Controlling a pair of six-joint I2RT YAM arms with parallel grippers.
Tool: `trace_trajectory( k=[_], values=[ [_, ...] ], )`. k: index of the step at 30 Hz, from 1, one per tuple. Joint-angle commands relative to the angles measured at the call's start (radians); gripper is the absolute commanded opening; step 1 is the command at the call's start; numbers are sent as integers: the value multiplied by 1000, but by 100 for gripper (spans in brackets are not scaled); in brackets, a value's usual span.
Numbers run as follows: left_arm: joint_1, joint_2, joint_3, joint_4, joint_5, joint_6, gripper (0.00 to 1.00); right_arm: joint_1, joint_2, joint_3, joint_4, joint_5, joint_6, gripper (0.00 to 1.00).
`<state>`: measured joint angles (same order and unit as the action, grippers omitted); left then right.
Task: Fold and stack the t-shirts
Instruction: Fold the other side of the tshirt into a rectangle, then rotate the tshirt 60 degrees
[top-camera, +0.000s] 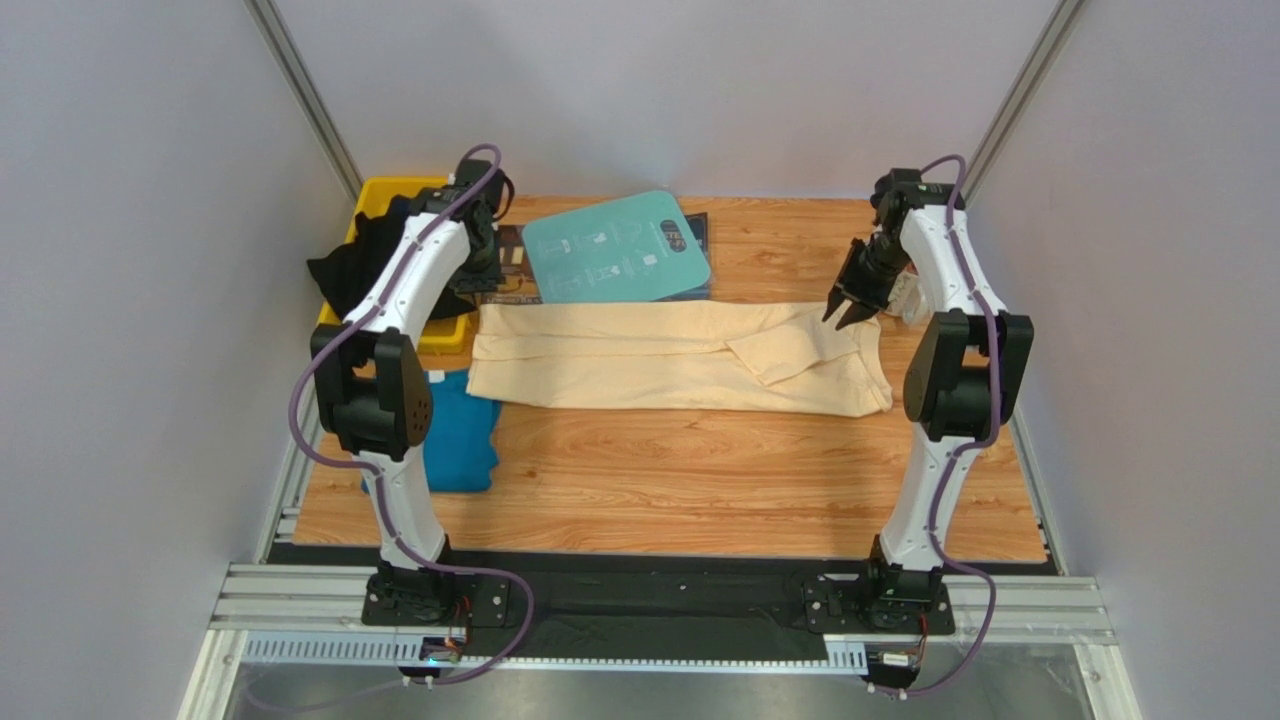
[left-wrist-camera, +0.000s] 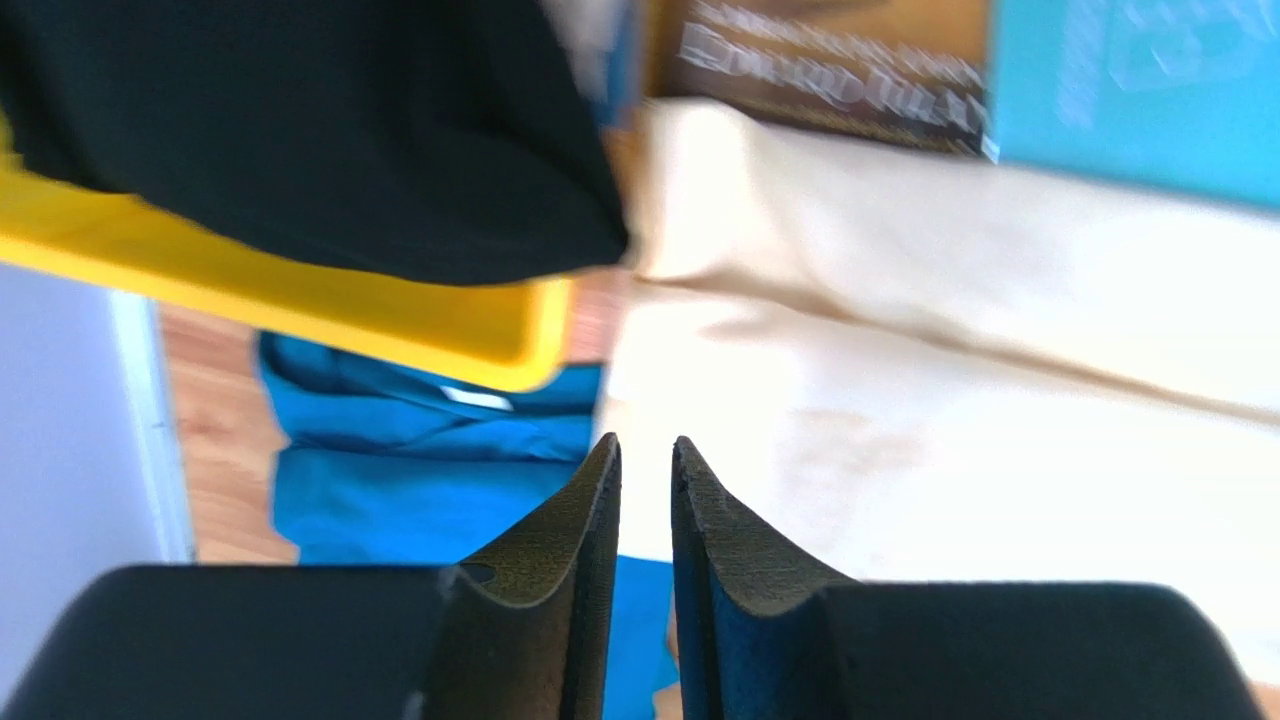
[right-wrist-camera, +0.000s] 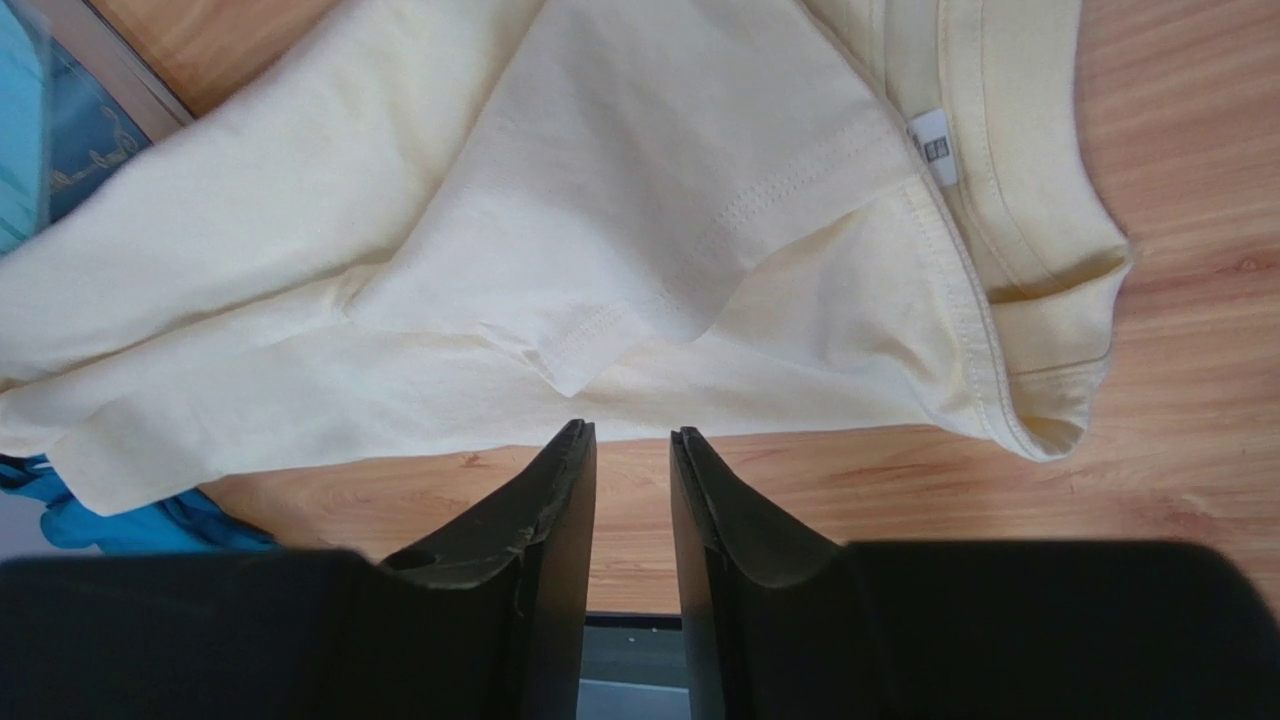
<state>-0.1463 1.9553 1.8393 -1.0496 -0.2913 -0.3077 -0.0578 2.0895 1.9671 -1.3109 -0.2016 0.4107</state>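
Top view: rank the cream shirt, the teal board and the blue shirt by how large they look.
1. cream shirt, the largest by far.
2. teal board.
3. blue shirt, smallest as seen, but the left arm hides part of it, so its full size is unsure.

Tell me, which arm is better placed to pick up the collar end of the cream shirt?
Right. The right tool hangs open by the shirt's collar; the left tool is at the opposite end, near the yellow bin.
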Motion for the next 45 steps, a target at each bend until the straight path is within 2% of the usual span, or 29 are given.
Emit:
trace_trajectory(
  k=[1, 8, 18, 25, 28, 29, 30, 34, 45],
  values=[
    [-79, 25, -78, 16, 110, 28, 24, 39, -58, -92, -36, -5, -24, 33],
    [-110, 51, -199, 45, 196, 38, 24, 53, -68, -194, -1, 24, -32, 36],
    [-127, 152, -193, 39, 241, 44, 22, 96, 33, -156, 6, 51, -26, 36],
    [-202, 163, -268, 0, 189, 48, 5, 166, 104, -163, -88, 134, -18, 36],
    [-249, 183, -288, -24, 170, 51, 0, 193, 130, -183, -96, 156, -30, 21],
    [-260, 183, -293, -23, 162, 51, 0, 194, 135, -188, -88, 148, -30, 3],
    [-278, 183, -298, -29, 161, 51, 0, 194, 136, -186, -82, 136, -21, 0],
    [-297, 145, -311, -33, 167, 59, 0, 191, 178, -120, -68, 131, -13, 0],
    [-328, -4, -483, -85, 198, 55, 0, 145, 420, 289, -148, 50, 10, 0]
  ],
)
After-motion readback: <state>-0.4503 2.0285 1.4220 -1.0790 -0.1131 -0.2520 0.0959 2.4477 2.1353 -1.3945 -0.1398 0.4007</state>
